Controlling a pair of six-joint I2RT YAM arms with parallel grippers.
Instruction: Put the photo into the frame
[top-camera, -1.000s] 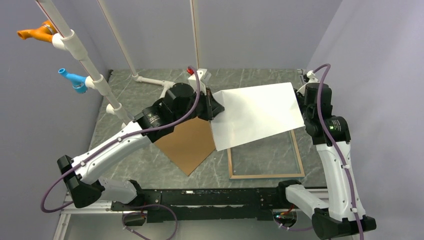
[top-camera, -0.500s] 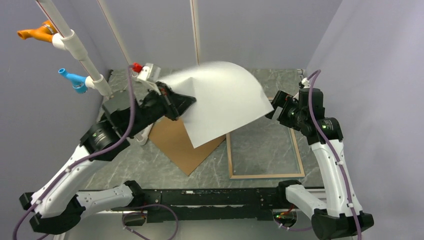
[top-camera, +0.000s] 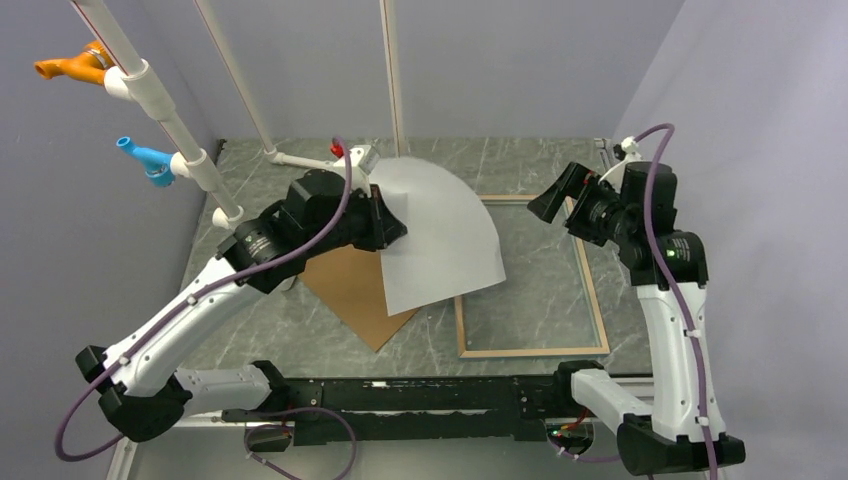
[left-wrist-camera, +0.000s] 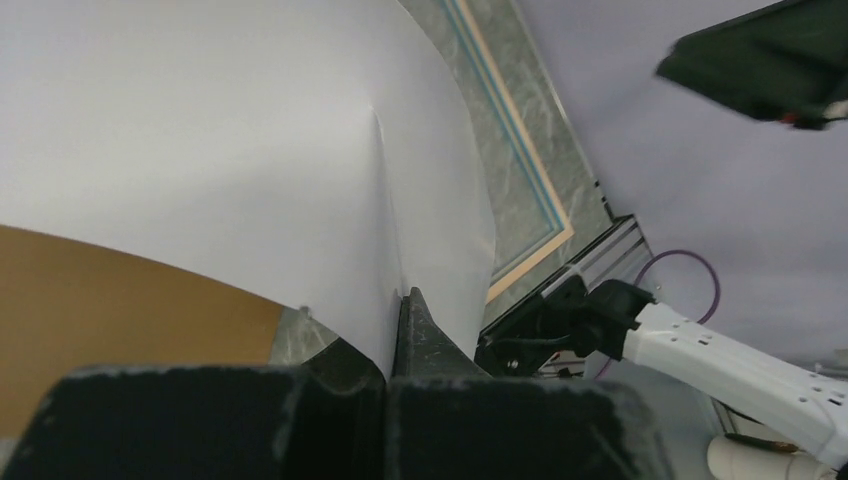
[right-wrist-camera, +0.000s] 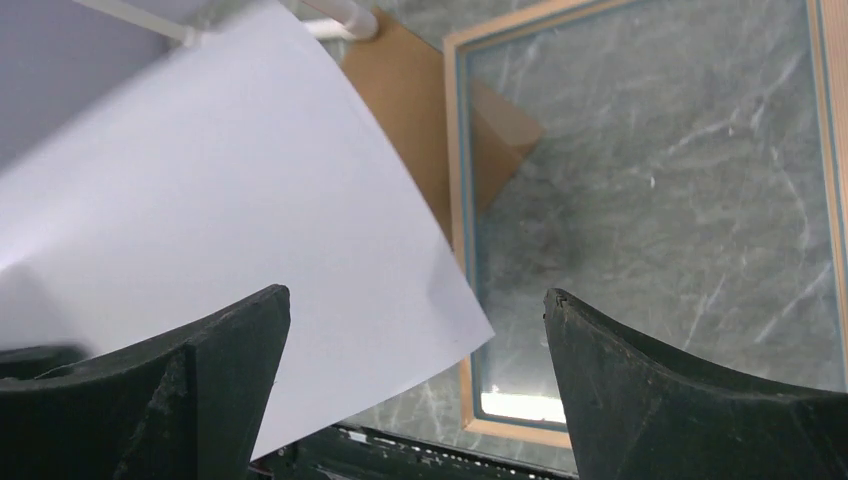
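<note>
Pinched tight between the left gripper's jaws: one edge of the photo, held off the table with its white back up. In the left wrist view, closed on the sheet right at its rim, with a faint crease running up from the grip. Below, lying flat and partly covered by the sheet: brown backing board. Bowed into a dome, with the free right corner sagging over the left rail of the frame, itself flat on the marble-look table with the wood face up. Further right, spread wide and holding nothing: right gripper, hovering above the frame, apart from the sheet. Judging by the droop: light, thin and limp, prone to kinking and sliding about. Best taken by the free far edge or corner as well, kept gently taut between two grips, never squeezed mid-sheet.
</note>
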